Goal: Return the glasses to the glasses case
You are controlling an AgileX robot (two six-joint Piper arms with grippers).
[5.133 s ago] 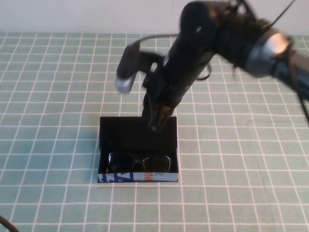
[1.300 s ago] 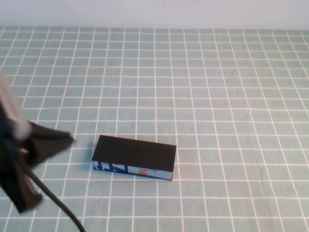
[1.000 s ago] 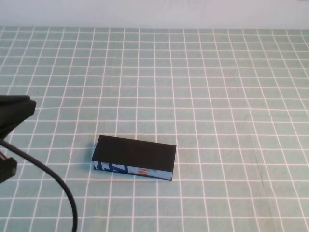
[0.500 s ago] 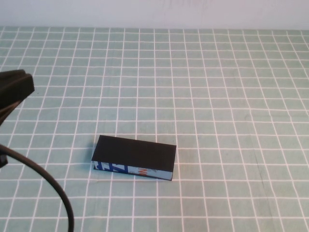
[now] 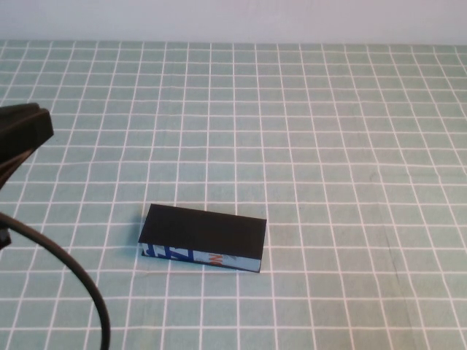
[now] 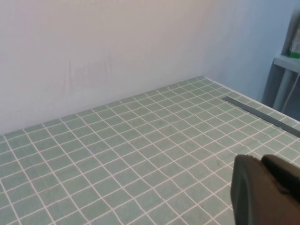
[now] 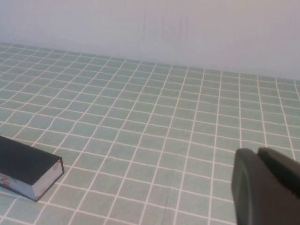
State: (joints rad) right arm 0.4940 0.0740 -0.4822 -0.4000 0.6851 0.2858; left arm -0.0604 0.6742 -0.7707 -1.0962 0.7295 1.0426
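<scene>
The glasses case (image 5: 203,237) lies on the green checked cloth, left of centre and near the front. Its black lid is down and its white-and-blue front with the orange mark faces me. It also shows in the right wrist view (image 7: 28,166). The glasses are hidden. My left gripper (image 6: 261,160) is shut and empty, raised over bare cloth. The left arm's black end (image 5: 22,135) shows at the left edge of the high view, well apart from the case. My right gripper (image 7: 257,152) is shut and empty, off to the case's right, and out of the high view.
The left arm's black cable (image 5: 76,281) loops across the front left corner. A pale wall (image 5: 233,18) bounds the far edge of the cloth. A grey strip (image 6: 260,112) and a shelf (image 6: 288,63) stand off to one side in the left wrist view.
Earlier the case stood open with the glasses inside and my right arm over it. Now the lid is down and that arm is gone. My left arm has come into view at the left edge.
</scene>
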